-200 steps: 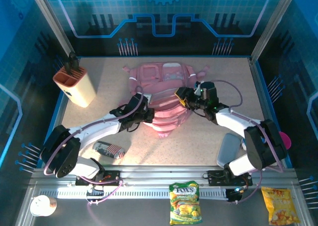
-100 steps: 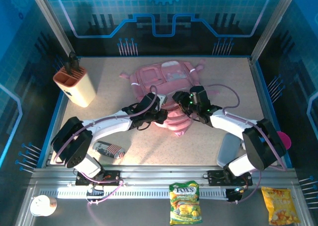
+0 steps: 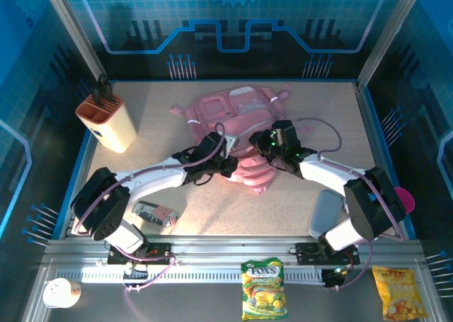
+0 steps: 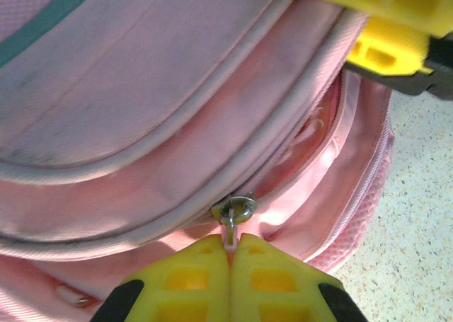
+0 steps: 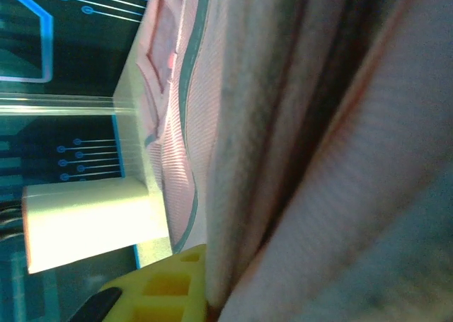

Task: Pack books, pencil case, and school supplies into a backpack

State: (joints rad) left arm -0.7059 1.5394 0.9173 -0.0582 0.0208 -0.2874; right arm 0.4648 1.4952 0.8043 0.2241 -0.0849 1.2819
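Left wrist view: left gripper [image 4: 230,250] is clamped on the zipper pull [image 4: 231,226] of the backpack [image 3: 233,106], mid-desk [image 3: 156,102]. Right gripper [image 3: 274,144] is still at the fabric, and its closure cannot be told. Opening is likely starting.

Left arm [image 3: 152,177] stretches low toward the centre — left gripper [image 4: 230,251] pinched tight, yellow fingers pressed flat together on a zipper pull [image 4: 237,210]. Right arm [image 3: 329,170] angles in opposite, right gripper [image 3: 267,151] close beside the left one (its jaw state unclear).
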